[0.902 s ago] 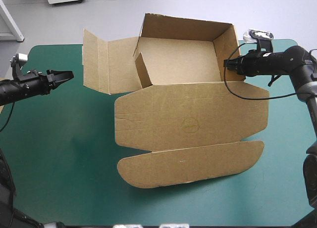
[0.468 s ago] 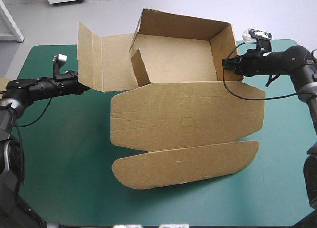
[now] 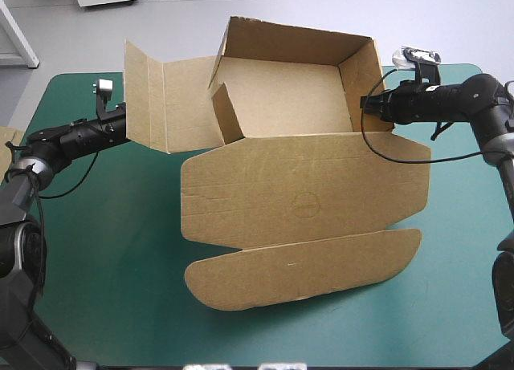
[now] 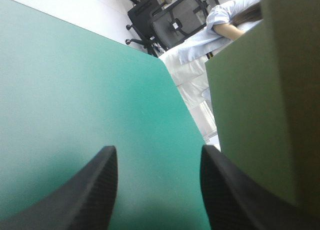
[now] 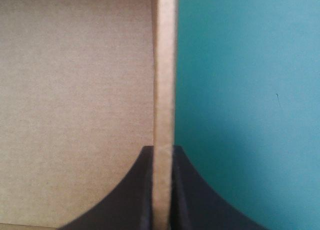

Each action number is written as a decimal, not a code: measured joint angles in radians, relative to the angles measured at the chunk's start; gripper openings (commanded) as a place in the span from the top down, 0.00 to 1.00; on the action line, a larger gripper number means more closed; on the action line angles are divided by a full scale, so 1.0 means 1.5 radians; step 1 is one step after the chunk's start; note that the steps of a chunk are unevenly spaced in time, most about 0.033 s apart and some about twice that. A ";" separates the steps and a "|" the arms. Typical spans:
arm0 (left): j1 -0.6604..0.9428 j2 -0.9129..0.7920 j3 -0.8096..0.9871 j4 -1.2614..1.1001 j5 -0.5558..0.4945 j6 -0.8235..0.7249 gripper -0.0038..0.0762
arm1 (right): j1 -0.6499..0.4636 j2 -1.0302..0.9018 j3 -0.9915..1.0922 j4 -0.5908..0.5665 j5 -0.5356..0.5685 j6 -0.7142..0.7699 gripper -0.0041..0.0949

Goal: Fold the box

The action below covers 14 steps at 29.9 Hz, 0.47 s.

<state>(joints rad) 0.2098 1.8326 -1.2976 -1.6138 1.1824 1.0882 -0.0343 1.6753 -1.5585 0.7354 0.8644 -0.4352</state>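
Observation:
The brown box (image 3: 277, 93) stands near the table's far edge as an open tray, with its back and right walls raised. Its lid (image 3: 305, 193) lies flat toward the front. The left flap (image 3: 173, 101) is spread outward and partly raised. My right gripper (image 3: 371, 105) is shut on the right wall (image 5: 164, 65), and the board's edge runs between its black fingers (image 5: 162, 152). My left gripper (image 3: 119, 123) is at the left flap's outer edge. It stands open (image 4: 159, 155) over the teal-green cover, with the flap's board (image 4: 260, 105) beside one finger (image 4: 220, 185).
An edge of more brown board (image 3: 6, 139) shows at the table's left edge. Bare teal-green cover (image 3: 96, 250) stretches along the front left, and more lies to the right of the lid (image 3: 470, 250).
My left gripper has moved in toward the box and now sits at the left flap's outer edge. The box has shifted slightly left. The right gripper kept its hold.

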 measured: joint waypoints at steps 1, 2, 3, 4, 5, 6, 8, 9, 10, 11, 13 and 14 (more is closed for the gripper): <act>-0.001 -0.003 0.000 -0.005 0.000 -0.002 0.50 | 0.000 0.000 0.000 0.000 0.000 -0.002 0.96; -0.003 -0.006 0.000 -0.012 0.000 -0.006 0.50 | 0.000 0.000 0.000 0.000 -0.001 -0.002 0.96; -0.007 -0.008 -0.002 -0.020 0.000 -0.011 0.50 | 0.000 0.000 0.000 0.000 -0.001 -0.002 0.96; -0.011 -0.009 -0.002 -0.027 0.000 -0.016 0.50 | 0.000 0.000 0.000 0.000 -0.001 -0.002 0.96; -0.016 -0.010 -0.004 -0.030 0.000 -0.019 0.50 | 0.000 0.000 0.000 -0.001 -0.001 -0.003 0.96; -0.025 -0.011 -0.007 -0.034 0.000 -0.025 0.50 | 0.000 0.000 0.000 -0.002 -0.004 -0.004 0.96; -0.040 -0.012 -0.011 -0.035 0.000 -0.035 0.50 | 0.000 0.000 0.000 -0.007 -0.011 -0.004 0.96; -0.047 -0.014 -0.016 -0.035 0.000 -0.040 0.50 | 0.000 0.000 0.000 -0.009 -0.014 -0.004 0.96; -0.054 -0.016 -0.022 -0.035 0.000 -0.044 0.50 | 0.000 0.000 0.000 -0.010 -0.017 -0.004 0.96; -0.060 -0.019 -0.030 -0.034 0.001 -0.049 0.50 | 0.000 0.000 0.000 -0.010 -0.018 -0.004 0.96; -0.067 -0.022 -0.049 -0.034 0.001 -0.062 0.50 | 0.000 0.000 0.000 -0.011 -0.020 -0.004 0.96; -0.069 -0.024 -0.061 -0.034 0.001 -0.072 0.50 | 0.000 0.000 0.000 -0.013 -0.021 -0.003 0.96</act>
<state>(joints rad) 0.1056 1.7969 -1.3898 -1.6646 1.1842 0.9809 -0.0343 1.6753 -1.5585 0.7152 0.8329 -0.4403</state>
